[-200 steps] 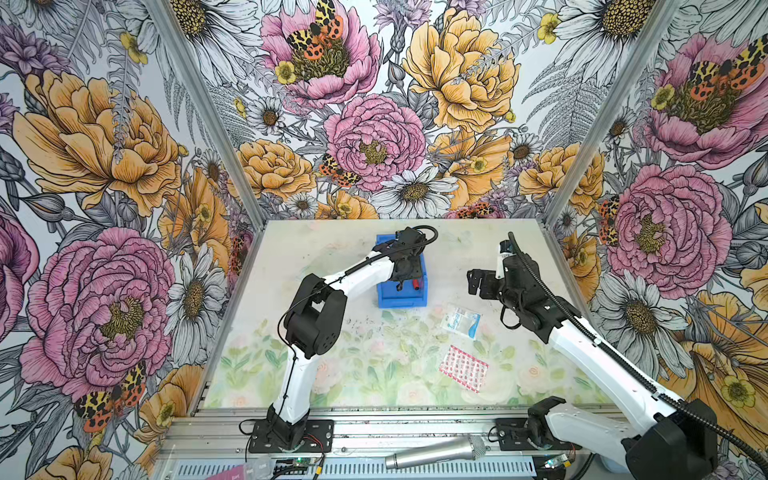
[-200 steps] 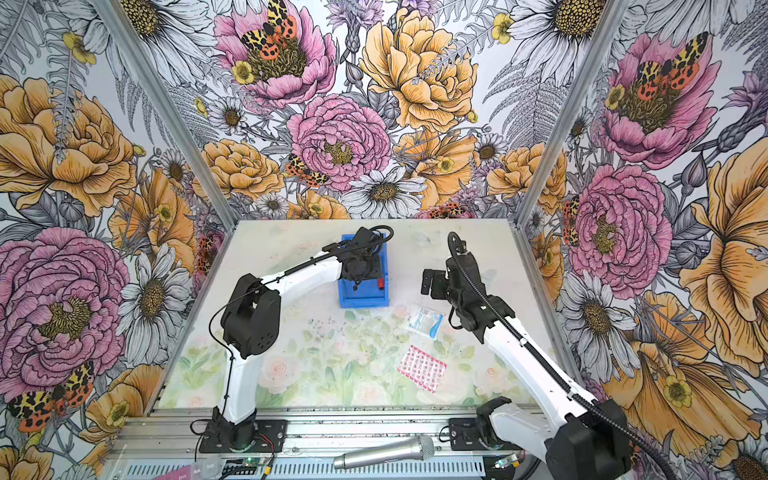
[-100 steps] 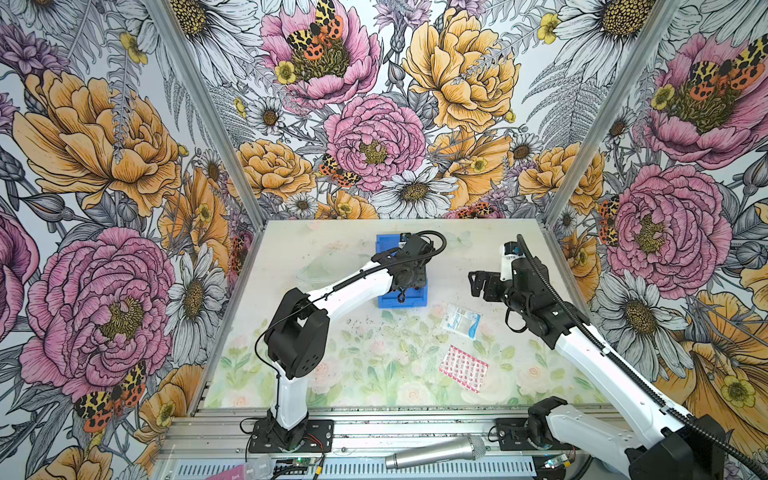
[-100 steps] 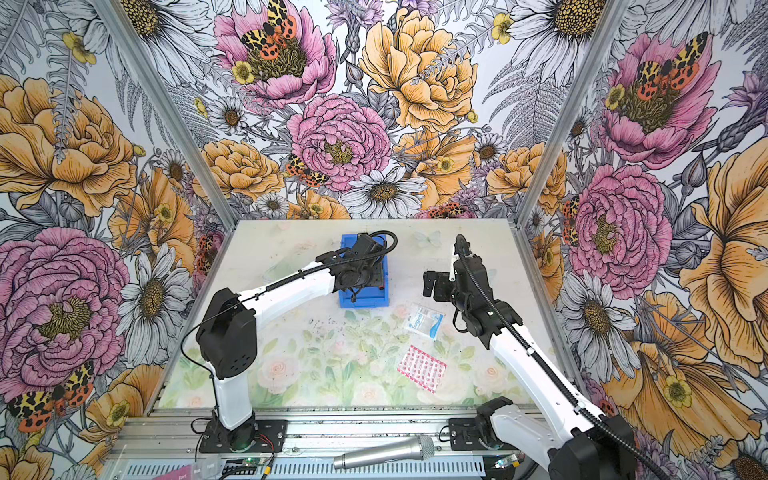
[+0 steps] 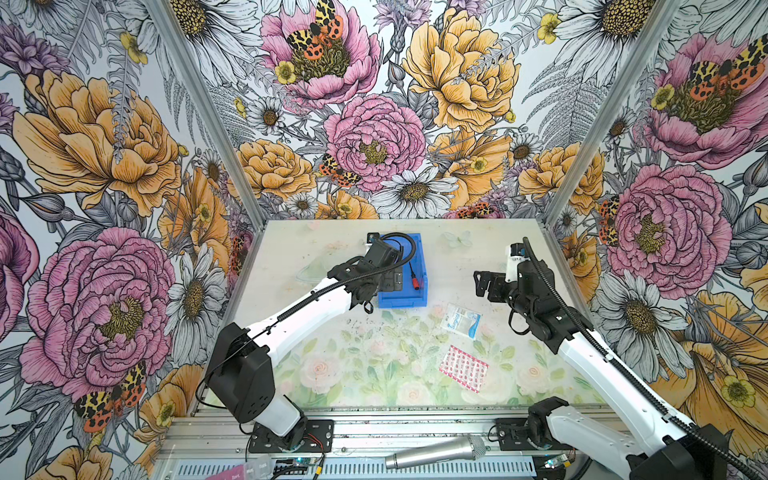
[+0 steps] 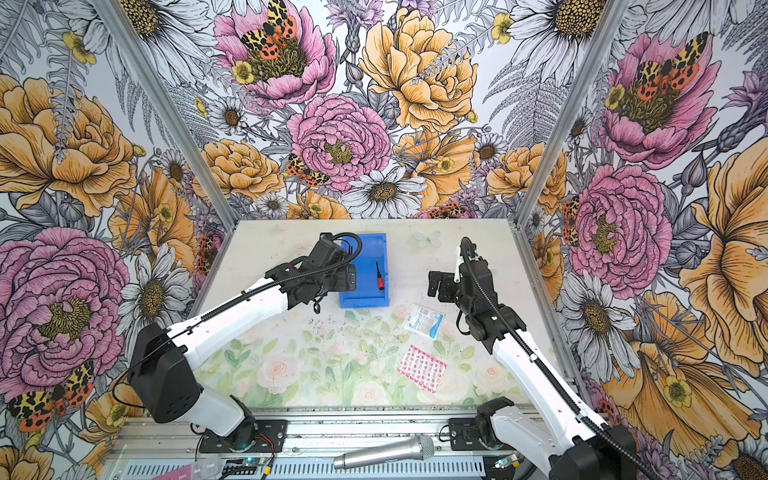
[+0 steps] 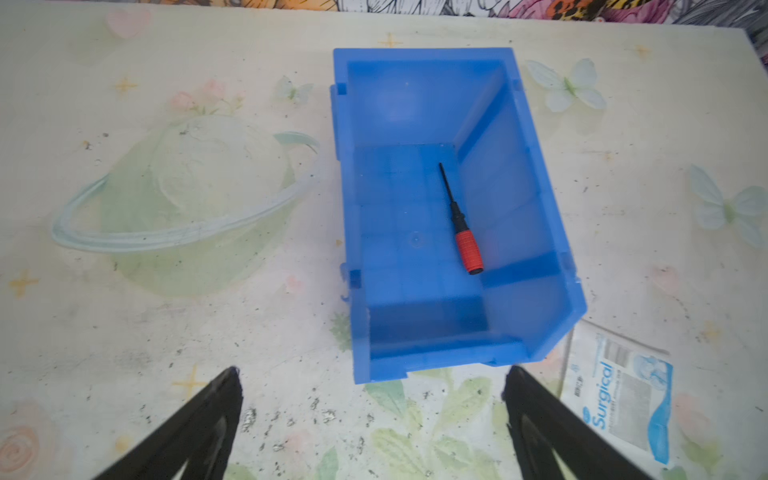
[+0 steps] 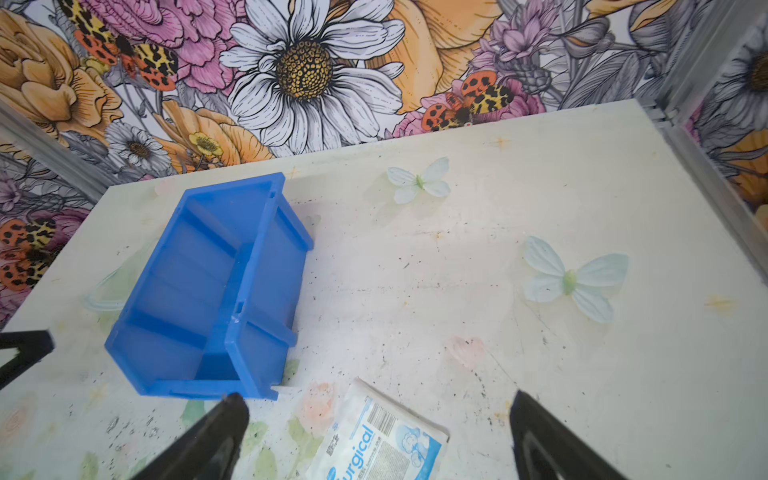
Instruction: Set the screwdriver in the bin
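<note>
Between the two black fingers (image 7: 199,432) of the left gripper (image 7: 372,370) there is nothing. They stand spread wide, hanging above and near the lowered front end of the bright blue rectangular plastic bin (image 7: 347,199). Just ahead of the claw, on the bin's floor, lies the small slim screwdriver (image 7: 461,224) with its thin black shaft and short red handle. It lies flat, with its long axis nearly along the bin's length: handle toward the cut-out end nearest the claw, tip toward the tall far wall. The whole tool lies close beside one long wall. In both top views that wall is on the right arm's side, while the left gripper (image 5: 388,280) hangs over the bin's other long side, apart from the screwdriver (image 6: 379,277).

Further out, the right gripper (image 8: 376,397) also stands open and empty, well apart from the bin. A white and blue paper packet printed "Surgical" (image 8: 374,449) lies on the table near it. A pale green ringed planet is printed on the tabletop beside the bin's opposite flank.

By my reading the task is as good as done. The left arm is the nearer one, and what remains is to draw it back and up without a finger catching the bin's rim.
</note>
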{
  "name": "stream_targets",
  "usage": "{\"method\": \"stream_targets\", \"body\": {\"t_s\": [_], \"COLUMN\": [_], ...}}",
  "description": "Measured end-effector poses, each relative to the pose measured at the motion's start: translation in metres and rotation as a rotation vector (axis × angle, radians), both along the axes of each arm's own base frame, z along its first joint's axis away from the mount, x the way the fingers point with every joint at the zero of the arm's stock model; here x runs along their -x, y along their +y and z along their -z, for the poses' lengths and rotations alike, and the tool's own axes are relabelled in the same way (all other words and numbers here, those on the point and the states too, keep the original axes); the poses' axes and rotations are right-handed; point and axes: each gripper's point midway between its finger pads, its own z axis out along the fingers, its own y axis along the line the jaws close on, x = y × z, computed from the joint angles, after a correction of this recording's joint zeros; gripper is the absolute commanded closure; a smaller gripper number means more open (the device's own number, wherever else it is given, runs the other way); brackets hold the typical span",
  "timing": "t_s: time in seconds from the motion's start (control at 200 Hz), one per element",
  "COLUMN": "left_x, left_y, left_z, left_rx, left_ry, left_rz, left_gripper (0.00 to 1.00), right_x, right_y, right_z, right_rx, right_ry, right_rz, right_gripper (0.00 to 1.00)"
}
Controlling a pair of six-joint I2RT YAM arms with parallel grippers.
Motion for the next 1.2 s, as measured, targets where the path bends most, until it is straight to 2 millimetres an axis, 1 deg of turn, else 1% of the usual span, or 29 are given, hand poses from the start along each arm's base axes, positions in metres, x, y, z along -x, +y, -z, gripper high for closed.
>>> {"method": "stream_targets", "body": {"t_s": [0.08,0.18,0.265,0.335,0.435,0.53,0.576,0.621,0.691,0.786,0.901,1.051,1.121,1.201], "left_x": [0.001,0.011,0.021,0.030,0.042,0.051,0.054,0.056,0.057,0.055,0.051,0.042,0.036,0.027], "left_y": [0.029,0.070,0.108,0.132,0.159,0.181,0.191,0.199,0.207,0.214,0.229,0.236,0.233,0.226], "left_z": [0.002,0.003,0.001,0.004,0.023,0.047,0.056,0.063,0.069,0.070,0.067,0.056,0.053,0.057], "left_rx": [-0.028,-0.048,-0.074,-0.104,-0.159,-0.213,-0.239,-0.266,-0.289,-0.294,-0.288,-0.227,-0.197,-0.169], "left_ry": [-0.011,-0.052,-0.136,-0.209,-0.276,-0.299,-0.301,-0.300,-0.308,-0.335,-0.347,-0.405,-0.440,-0.455], "left_rz": [-0.031,-0.082,-0.167,-0.219,-0.256,-0.273,-0.282,-0.287,-0.291,-0.289,-0.322,-0.326,-0.308,-0.274], "left_gripper": [0.01,0.02,0.01,0.01,0.01,0.01,0.01,0.01,0.01,0.01,0.01,0.01,0.01,0.01], "right_x": [0.000,0.006,0.012,0.018,0.028,0.038,0.041,0.045,0.049,0.053,0.057,0.047,0.041,0.031], "right_y": [-0.019,-0.042,-0.062,-0.079,-0.103,-0.119,-0.124,-0.126,-0.129,-0.133,-0.136,-0.141,-0.139,-0.136], "right_z": [0.010,0.027,0.040,0.050,0.065,0.081,0.087,0.093,0.100,0.112,0.126,0.127,0.127,0.125], "right_rx": [0.034,0.079,0.104,0.112,0.113,0.124,0.136,0.154,0.180,0.213,0.228,0.226,0.216,0.202], "right_ry": [-0.001,0.014,0.031,0.045,0.065,0.082,0.089,0.095,0.097,0.094,0.117,0.099,0.087,0.054], "right_rz": [0.079,0.161,0.221,0.272,0.343,0.383,0.385,0.380,0.366,0.355,0.334,0.322,0.304,0.291], "right_gripper": [0.01,0.01,0.01,0.01,0.01,0.01,0.01,0.01,0.01,0.01,0.00,0.00,0.00,0.01]}}
